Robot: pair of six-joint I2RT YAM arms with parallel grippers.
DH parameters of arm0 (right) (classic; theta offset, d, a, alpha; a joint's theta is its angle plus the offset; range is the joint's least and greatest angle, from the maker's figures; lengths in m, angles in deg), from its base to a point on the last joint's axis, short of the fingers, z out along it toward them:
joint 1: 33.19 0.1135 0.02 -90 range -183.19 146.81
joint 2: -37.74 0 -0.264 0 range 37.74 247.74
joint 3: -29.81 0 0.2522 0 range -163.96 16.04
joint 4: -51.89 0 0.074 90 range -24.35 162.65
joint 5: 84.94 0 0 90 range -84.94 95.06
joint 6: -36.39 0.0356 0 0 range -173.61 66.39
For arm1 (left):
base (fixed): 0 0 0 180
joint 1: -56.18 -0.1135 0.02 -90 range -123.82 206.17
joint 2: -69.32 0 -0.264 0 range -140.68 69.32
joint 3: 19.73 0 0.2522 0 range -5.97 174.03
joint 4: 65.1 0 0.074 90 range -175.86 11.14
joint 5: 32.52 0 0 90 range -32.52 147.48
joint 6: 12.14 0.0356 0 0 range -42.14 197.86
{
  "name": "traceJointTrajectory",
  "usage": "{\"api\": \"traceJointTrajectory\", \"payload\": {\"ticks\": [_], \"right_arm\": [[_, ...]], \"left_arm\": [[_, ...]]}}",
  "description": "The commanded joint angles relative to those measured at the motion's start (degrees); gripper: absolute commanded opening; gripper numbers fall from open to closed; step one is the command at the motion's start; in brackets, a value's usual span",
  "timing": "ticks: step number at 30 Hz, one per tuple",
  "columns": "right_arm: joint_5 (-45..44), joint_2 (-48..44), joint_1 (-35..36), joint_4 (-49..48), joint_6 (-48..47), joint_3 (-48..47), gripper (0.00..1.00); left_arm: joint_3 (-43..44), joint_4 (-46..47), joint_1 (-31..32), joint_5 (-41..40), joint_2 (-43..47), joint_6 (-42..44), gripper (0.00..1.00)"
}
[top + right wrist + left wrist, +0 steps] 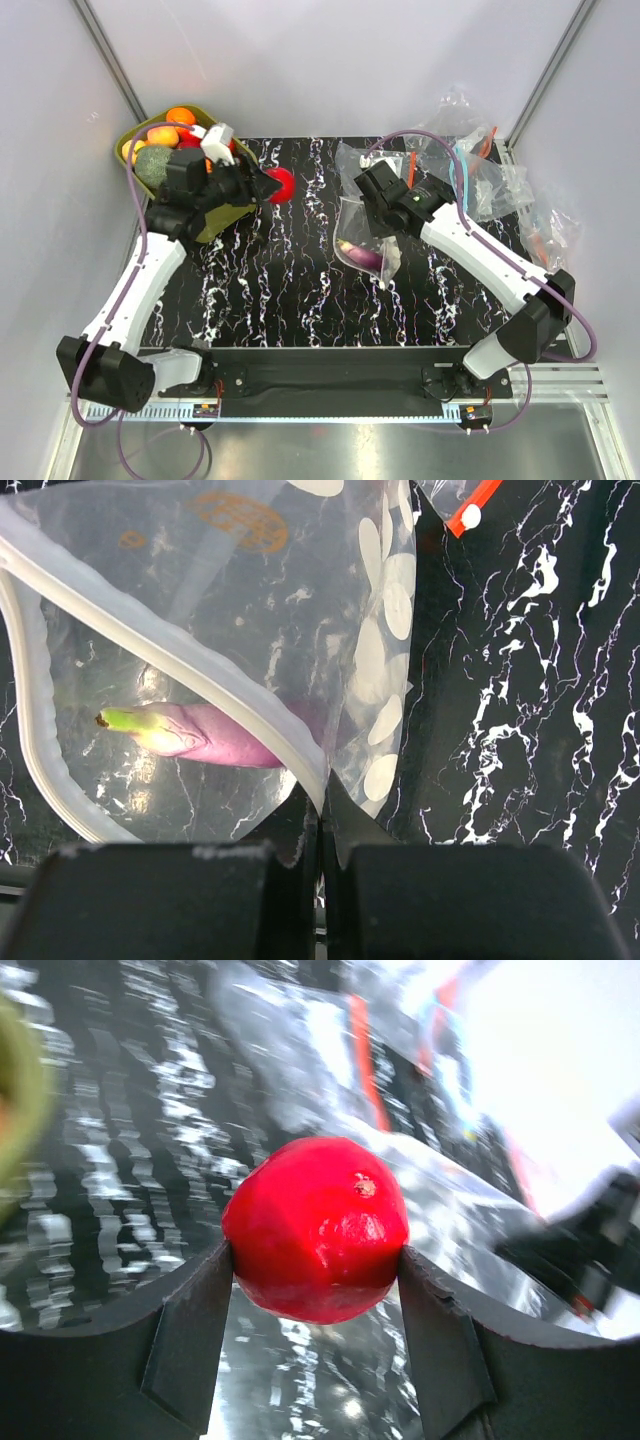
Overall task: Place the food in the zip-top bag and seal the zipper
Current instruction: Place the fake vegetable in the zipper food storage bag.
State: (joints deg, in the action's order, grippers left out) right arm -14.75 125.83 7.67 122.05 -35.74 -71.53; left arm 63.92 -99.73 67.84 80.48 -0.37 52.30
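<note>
Top view: you are seeing the left gripper (270, 187) clamping a glossy red round toy fruit (281, 186) over the black white-veined tabletop (270, 300), just beside the olive-green plastic tub (133, 140). The right gripper (384, 268) is pinching the clear white-dotted zip-top bag (358, 215), which is holding a purple toy eggplant (362, 254). Left wrist: both fingers (190, 1330) are pressing the fruit's sides. Right wrist: closed jaws are nipping the pale zipper strip (150, 640) at the bag's open mouth.

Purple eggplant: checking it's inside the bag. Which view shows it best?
Right wrist: the purple eggplant lies close up, green stem visible, inside the dotted bag. Top external shows it small; left wrist shows none of it.
</note>
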Motion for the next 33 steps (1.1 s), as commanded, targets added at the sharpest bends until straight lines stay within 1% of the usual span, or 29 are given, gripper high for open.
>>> {"api": "traceJointTrajectory", "payload": {"ticks": [1, 3, 4, 6, 7, 11, 15, 21, 25, 32, 33], "right_arm": [[1.0, 0.9, -0.4, -1.3, 0.2, -2.7, 0.0], [1.4, 1.5, -0.5, -1.7, 0.1, -2.9, 0.0], [1.5, 1.6, -0.5, -1.8, 0.1, -3.0, 0.0], [2.0, 2.2, -0.5, -2.2, 0.2, -3.0, 0.0], [2.0, 2.2, -0.5, -2.5, 0.2, -3.0, 0.0], [2.1, 2.1, -0.5, -3.0, 0.2, -3.2, 0.0], [2.0, 2.3, -0.6, -2.7, 0.2, -3.6, 0.0], [2.0, 2.0, -0.5, -2.8, 0.2, -3.7, 0.0], [2.8, 1.2, -0.6, -3.1, 0.2, -3.4, 0.0], [2.9, -0.4, -0.6, -3.2, 0.3, -1.8, 0.0], [2.9, -0.6, -0.5, -3.3, 0.4, -1.3, 0.0]], "left_arm": [[-2.8, 8.6, 5.2, 4.5, 2.2, -3.9, 0.45], [-4.8, 10.7, 7.7, 4.2, 2.7, -5.0, 0.45], [-5.4, 11.5, 10.3, 4.3, 2.8, -5.4, 0.45], [-7.0, 13.8, 12.8, 3.9, 3.2, -6.5, 0.45], [-7.6, 14.6, 15.1, 3.8, 3.3, -7.0, 0.45], [-9.5, 17.6, 19.7, 3.5, 3.4, -8.8, 0.45], [-12.0, 19.5, 23.4, 1.1, 3.7, -9.9, 0.44], [-14.8, 23.3, 26.1, -1.3, 1.6, -11.3, 0.44], [-13.6, 24.4, 27.6, -2.3, -2.0, -11.3, 0.44], [-9.5, 22.4, 29.3, -10.6, -9.7, -9.2, 0.46], [-8.3, 21.5, 29.8, -13.1, -10.9, -8.5, 0.49]]}}
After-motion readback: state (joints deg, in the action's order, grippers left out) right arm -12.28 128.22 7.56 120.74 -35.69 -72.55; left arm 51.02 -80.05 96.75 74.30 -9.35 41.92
